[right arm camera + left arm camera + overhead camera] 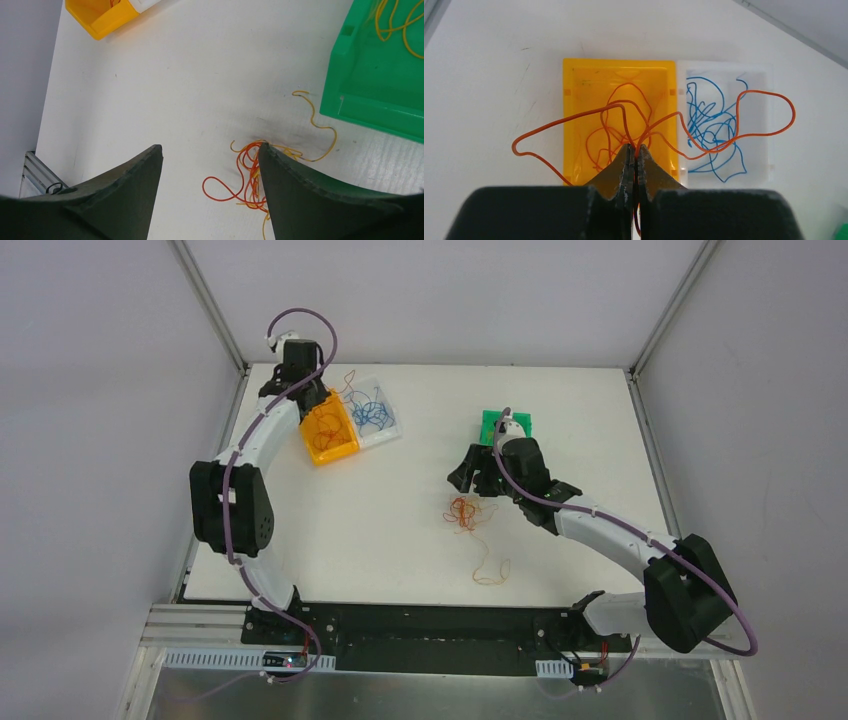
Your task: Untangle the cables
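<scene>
**Two arms over sorted and unsorted thin cables**

The left gripper (635, 151), nearest the left wrist lens, is clenching its two dark fingers on a thin orange-red cable (625, 122), whose loops are spreading out to both sides. It is hanging over an orange-yellow plastic bin (569, 110) near the far left corner of the white tabletop (400, 550). More orange-red strands are lying inside that bin. A clear plastic bin (724, 67) is sitting against its right side and holding curly blue cables (709, 120). One wide loop of the gripped cable is crossing above the blue ones.

The right gripper (210, 150) is standing released over the middle of the tabletop, with its jaws wide apart and nothing between them. A small tangle of orange-red and yellow cables (247, 172) is lying on the bare surface just beside its right finger; whether the two are touching cannot be told. A single yellow strand (316, 125) is curling from the tangle toward a green plastic tray (375, 112). The tray is sitting between the centre and the far edge and holding thin yellow cables (384, 31). In the top view, a long orange strand (492, 575) is trailing from the tangle toward the near edge.
</scene>
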Robot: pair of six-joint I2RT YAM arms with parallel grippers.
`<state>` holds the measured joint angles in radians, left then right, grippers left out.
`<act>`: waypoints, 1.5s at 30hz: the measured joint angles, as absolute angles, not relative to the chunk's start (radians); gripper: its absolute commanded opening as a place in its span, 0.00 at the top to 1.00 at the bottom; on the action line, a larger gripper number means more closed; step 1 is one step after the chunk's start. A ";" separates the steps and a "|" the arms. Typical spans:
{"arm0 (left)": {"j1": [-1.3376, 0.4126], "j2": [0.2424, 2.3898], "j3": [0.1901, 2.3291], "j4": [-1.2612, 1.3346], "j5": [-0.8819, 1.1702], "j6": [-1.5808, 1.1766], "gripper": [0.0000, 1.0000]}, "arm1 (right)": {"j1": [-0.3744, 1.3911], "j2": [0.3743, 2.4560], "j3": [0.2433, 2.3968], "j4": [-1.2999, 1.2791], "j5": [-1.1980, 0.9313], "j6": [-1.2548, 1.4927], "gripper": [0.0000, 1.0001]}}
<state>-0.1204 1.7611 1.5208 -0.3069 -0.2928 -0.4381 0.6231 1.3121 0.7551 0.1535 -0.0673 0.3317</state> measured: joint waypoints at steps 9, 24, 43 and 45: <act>0.019 1.831 1.243 -0.001 -0.187 -0.518 1.00 | 0.621 1.312 0.755 0.154 -0.067 0.332 0.27; -0.070 2.003 1.497 -0.173 -0.336 -0.408 1.00 | 0.619 1.333 0.755 0.154 -0.068 0.332 0.27; -0.046 2.239 1.808 -0.622 -0.248 -0.391 1.00 | 0.616 1.333 0.755 0.154 -0.068 0.332 0.27; -0.048 2.238 1.806 -0.640 -0.227 -0.402 1.00 | 0.616 1.333 0.755 0.154 -0.068 0.332 0.27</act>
